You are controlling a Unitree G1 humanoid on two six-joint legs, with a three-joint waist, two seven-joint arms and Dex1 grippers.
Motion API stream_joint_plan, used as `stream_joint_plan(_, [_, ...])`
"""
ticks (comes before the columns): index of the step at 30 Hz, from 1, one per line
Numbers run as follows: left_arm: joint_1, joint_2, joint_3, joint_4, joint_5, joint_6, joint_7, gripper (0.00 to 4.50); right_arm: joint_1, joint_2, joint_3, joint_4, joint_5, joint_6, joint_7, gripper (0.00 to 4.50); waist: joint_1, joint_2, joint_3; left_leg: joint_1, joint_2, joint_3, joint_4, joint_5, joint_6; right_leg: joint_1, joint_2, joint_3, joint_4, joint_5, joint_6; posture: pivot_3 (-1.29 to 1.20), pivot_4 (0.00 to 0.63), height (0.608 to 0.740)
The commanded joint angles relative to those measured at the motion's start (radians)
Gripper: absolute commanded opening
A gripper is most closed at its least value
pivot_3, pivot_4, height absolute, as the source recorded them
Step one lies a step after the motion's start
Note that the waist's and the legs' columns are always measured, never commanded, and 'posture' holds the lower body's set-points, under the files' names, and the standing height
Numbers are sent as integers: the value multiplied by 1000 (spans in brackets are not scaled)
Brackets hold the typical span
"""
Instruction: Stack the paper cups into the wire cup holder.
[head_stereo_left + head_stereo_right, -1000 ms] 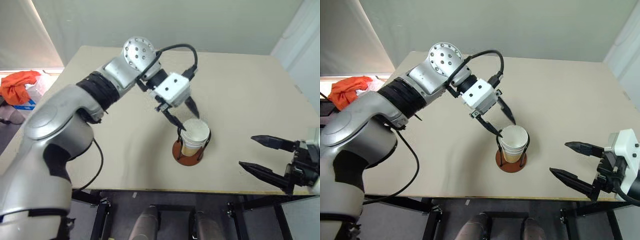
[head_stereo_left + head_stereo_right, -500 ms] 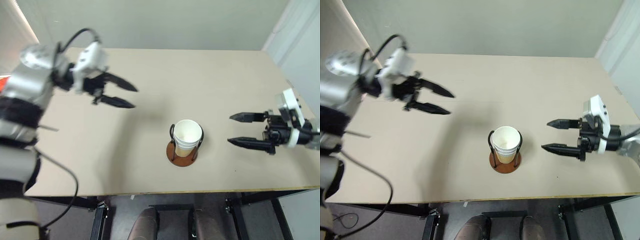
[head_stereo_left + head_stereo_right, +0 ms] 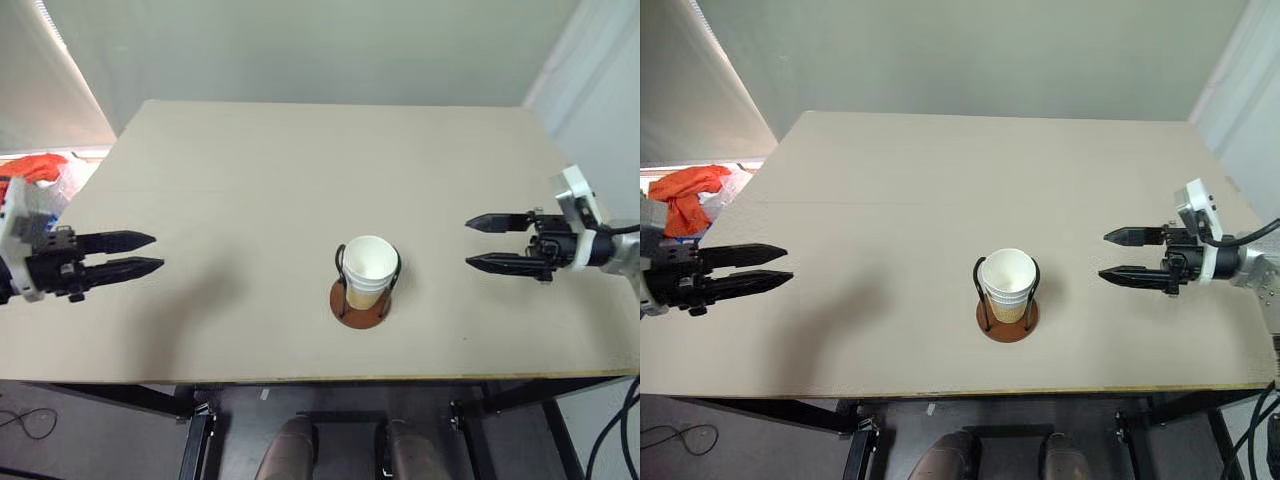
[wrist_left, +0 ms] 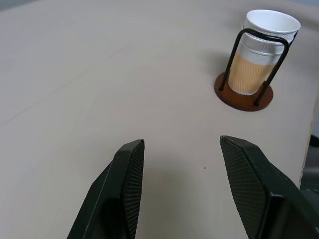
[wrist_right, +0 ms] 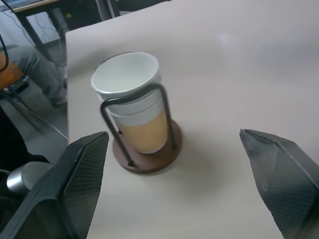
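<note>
The paper cups [image 3: 368,262] are sitting nested one inside another in the wire cup holder [image 3: 360,301], which is standing upright near the middle of the bench [image 3: 300,160], a little toward the near edge. The stack's long axis is running straight up, with the white rim poking just above the black wire loops. The left gripper [image 3: 140,253] is hovering over the left side of the bench, well apart from the holder, its fingers [image 4: 127,174] standing moderately apart and gripping nothing. The right gripper [image 3: 482,243] is hovering on the right side, noticeably nearer the holder, its fingers [image 5: 84,169] spread wide and likewise carrying nothing. Both sets of fingers are pointing inward and roughly level toward the holder, which is lying between them. No loose cup is showing on the bench, so the stacking is looking finished. If any touch-up were called for, the right arm is looking the better placed, since the stack is lying straight ahead of its fingers. An orange cloth [image 3: 695,190] is lying off the bench on the far left.
</note>
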Motion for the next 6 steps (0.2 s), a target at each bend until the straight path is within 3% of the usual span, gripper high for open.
stream_joint_plan(1, [-2, -18, 68, -64, 2, 23, 31, 2613, -35, 10, -7, 19, -23, -20, 21, 4471, -2, 0, 0, 0, 0, -1, -2, 4, -2, -1, 1, 0, 0, 2, -4, 0, 150, 740])
stream_joint_plan(6, [30, -58, 94, -110, 19, 45, 54, 2613, -41, 20, -16, 29, -38, -21, 32, 4471, -11, 0, 0, 1, 1, -3, -9, 12, -10, -2, 1, -1, 0, 9, -14, 0, 150, 740])
